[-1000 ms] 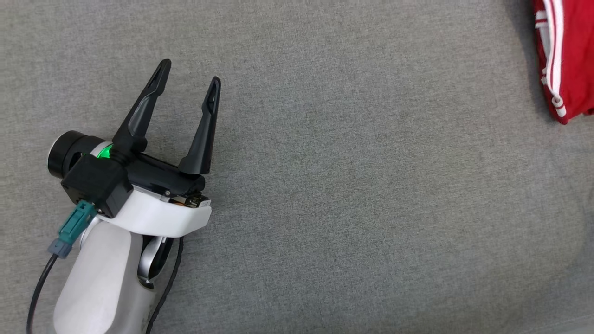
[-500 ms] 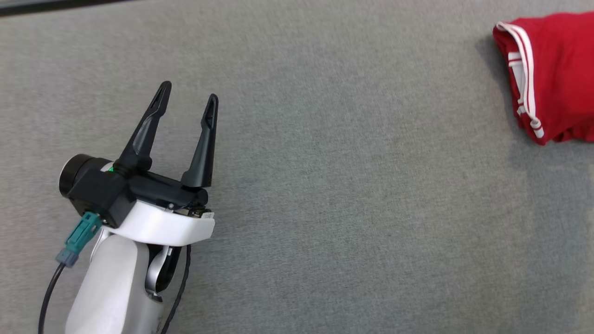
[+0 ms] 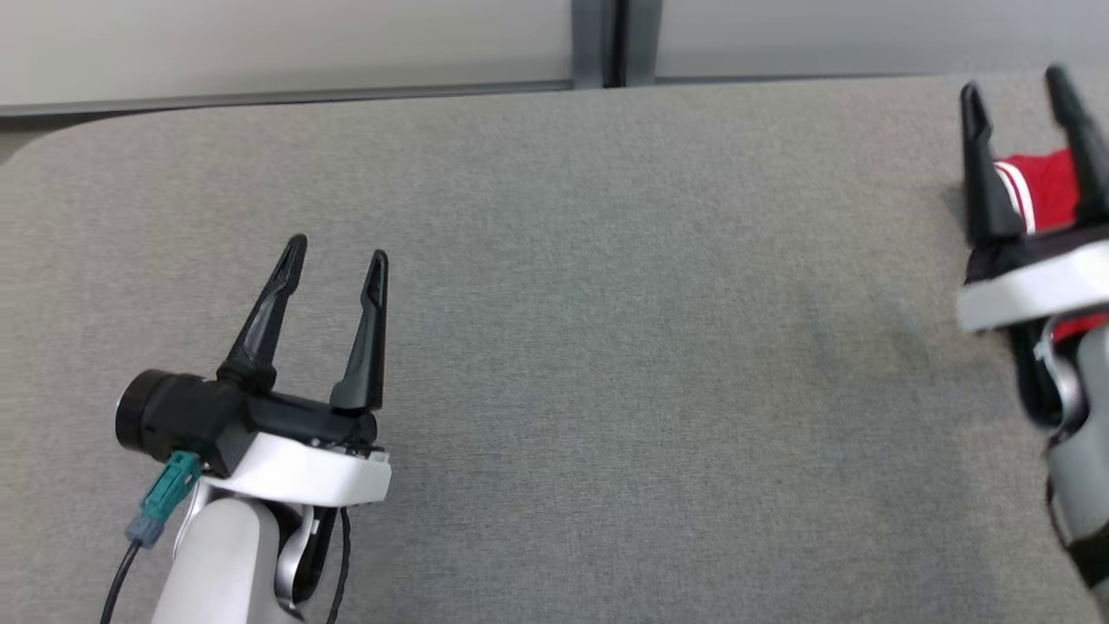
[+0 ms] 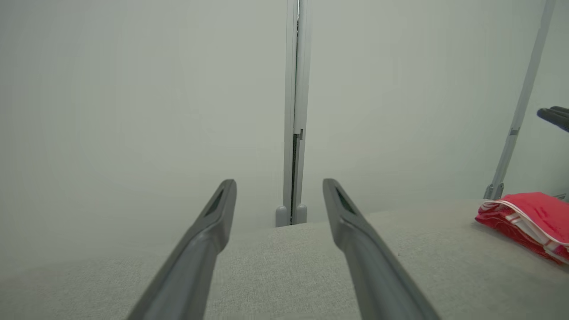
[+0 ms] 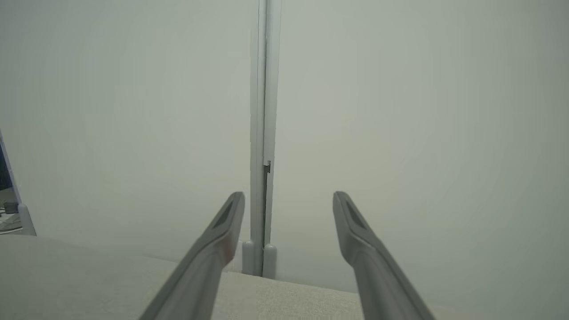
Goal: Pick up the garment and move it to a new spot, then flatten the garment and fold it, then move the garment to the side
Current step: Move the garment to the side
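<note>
1. The left gripper hangs over the grey fabric-covered worktop. Its two dark fingers are spread and there is nothing between them.
2. The right gripper is also released. Its own wrist view shows the fingers parted with only the pale wall panel beyond them, so it holds no cloth.
3. The red garment with white stripes lies on the worktop directly beneath the right gripper. In the head view it shows through the gap between that gripper's fingers and again below its white wrist shell. Whether the fingers brush the cloth cannot be told; they look lifted off it.
4. From the left gripper the garment lies well apart, far off to its right and slightly ahead, near the worktop's far edge. Bare worktop lies between them.
5. The bundle looks folded into a compact stack, with its striped edge turned toward the left gripper. The right arm covers too much of it to judge its long axis.
6. As a judgement, the garment appears folded and set to the side, so the task looks close to finished. If any further nudge is needed, the right arm is much the nearer; the left would have to cross the whole worktop.
</note>
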Robot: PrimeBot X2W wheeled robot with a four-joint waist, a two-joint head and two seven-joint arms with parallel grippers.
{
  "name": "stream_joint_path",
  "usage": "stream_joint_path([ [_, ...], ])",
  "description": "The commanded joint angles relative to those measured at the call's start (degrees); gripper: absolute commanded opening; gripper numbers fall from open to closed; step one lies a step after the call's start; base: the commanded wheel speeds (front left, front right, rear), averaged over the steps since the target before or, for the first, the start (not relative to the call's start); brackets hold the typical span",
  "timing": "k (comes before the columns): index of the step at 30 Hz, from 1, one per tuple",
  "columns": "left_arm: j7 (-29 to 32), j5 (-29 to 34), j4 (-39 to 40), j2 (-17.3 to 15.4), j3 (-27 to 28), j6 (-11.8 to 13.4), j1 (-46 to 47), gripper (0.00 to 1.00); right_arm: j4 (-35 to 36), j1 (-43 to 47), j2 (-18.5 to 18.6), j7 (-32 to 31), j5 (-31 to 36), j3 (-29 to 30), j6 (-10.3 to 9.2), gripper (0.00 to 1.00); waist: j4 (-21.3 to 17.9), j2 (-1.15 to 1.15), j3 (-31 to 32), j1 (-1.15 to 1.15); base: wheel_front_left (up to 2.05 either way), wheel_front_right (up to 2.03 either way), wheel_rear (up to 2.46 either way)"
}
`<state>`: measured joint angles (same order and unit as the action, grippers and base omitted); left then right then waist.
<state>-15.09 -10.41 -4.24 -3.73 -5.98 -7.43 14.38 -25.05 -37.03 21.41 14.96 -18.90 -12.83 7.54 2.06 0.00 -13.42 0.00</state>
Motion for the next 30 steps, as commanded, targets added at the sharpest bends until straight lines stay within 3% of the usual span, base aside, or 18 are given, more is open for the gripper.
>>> stream_joint_path([
  [1,-0.1,0.5,-0.7,0.0,0.9,-0.1,-1.3,1.00,1.6,3.5,-1.1,0.3,-1.0,0.6,-0.10,1.00,2.0,0.00,2.3,0.00,0.00,0.00,0.00],
  [8,-0.1,1.2,-2.3,0.6,2.3,-0.1,-5.1,1.00,9.0,17.8,-9.2,0.3,-0.6,4.7,-0.10,1.00,3.4,0.00,5.2,0.00,0.00,0.00,0.00],
  [10,-0.1,1.5,-2.8,0.6,2.9,0.0,-5.9,1.00,11.7,21.2,-10.9,0.3,3.3,5.6,-0.06,1.00,3.5,0.00,5.9,0.00,0.00,0.00,0.00],
  [16,-0.1,-0.8,-3.2,0.8,2.4,2.5,-9.2,1.00,16.4,29.8,-17.2,0.3,6.6,7.7,-0.08,1.00,2.7,0.00,7.3,0.00,0.00,0.00,0.00],
  [30,-0.1,-1.4,-4.6,0.7,2.8,4.4,-10.6,1.00,16.3,31.7,-18.5,0.3,7.2,7.1,-0.06,1.00,1.5,0.00,8.1,0.00,0.00,0.00,0.00],
])
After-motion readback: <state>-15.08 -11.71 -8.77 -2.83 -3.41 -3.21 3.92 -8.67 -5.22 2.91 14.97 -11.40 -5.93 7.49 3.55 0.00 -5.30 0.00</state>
